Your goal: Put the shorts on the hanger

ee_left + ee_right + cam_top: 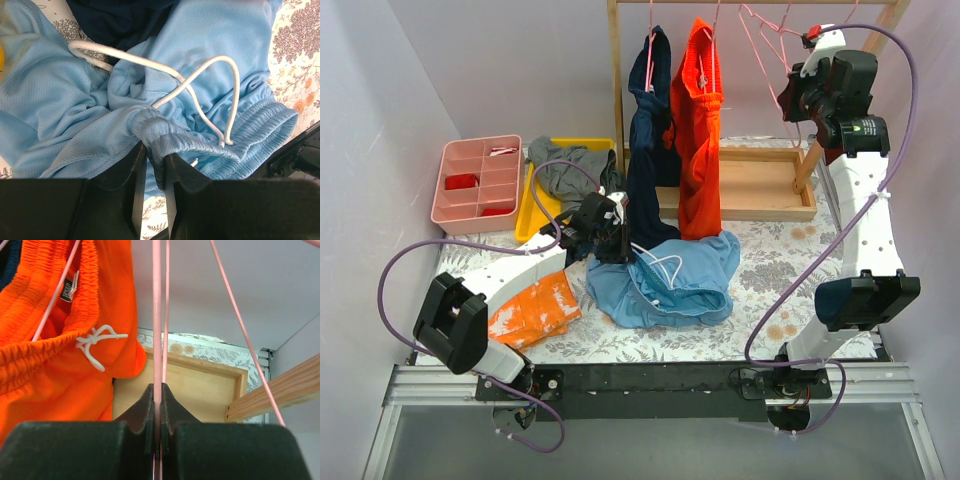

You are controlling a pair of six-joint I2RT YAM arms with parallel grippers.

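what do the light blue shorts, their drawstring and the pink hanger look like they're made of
shorts: soft synthetic mesh knit, probably polyester; matte, with tiny pinholes and limp folds.
drawstring: white woven cord, cotton or polyester, can't tell; matte, bends freely.
hanger: thin stiff wire, likely metal under smooth pink coating; runs dead straight.

shorts [685,285]: on tabletop [790,270], before the rack [617,90]
hanger [157,315]: hanging at rack's right end, behind shorts

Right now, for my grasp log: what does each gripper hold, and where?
Left gripper pinches the shorts by the elastic waistband; right gripper clamps the hanger on one thin wire.
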